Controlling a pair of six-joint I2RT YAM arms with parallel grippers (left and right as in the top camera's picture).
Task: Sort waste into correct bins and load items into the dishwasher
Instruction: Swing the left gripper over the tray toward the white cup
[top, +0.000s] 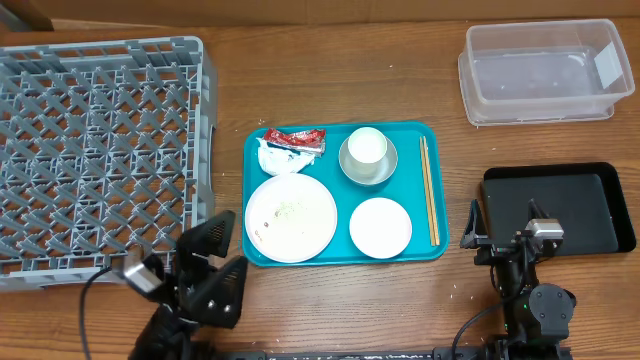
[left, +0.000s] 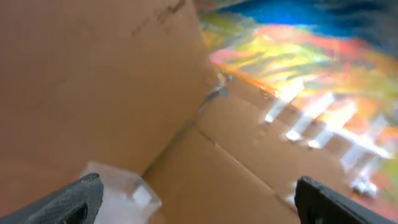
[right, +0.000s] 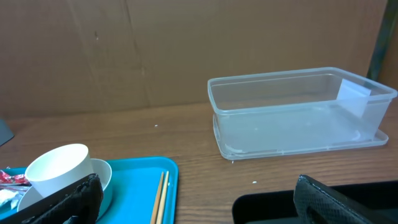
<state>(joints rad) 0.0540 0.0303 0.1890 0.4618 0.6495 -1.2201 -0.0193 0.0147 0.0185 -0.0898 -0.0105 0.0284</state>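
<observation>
On the teal tray (top: 335, 252) lie a red sauce packet (top: 295, 138), a crumpled napkin (top: 274, 160), a white plate (top: 291, 217) with rice crumbs (top: 290, 210), a white cup (top: 366, 147) in a grey bowl (top: 372, 174), a small pale dish (top: 380, 227) and chopsticks (top: 428, 190). The grey dish rack (top: 100, 150) stands at the left. A clear tub (top: 545, 72) and a black tray (top: 560, 208) are at the right. My left gripper (top: 228, 255) is open at the tray's front left corner. My right gripper (top: 508, 218) is open over the black tray's left edge, holding nothing.
The right wrist view faces the clear tub (right: 298, 112), with the cup (right: 57, 168) and chopsticks (right: 160, 196) at lower left. A cardboard wall (right: 186, 50) closes the back. The left wrist view is blurred and shows mostly cardboard (left: 93, 81).
</observation>
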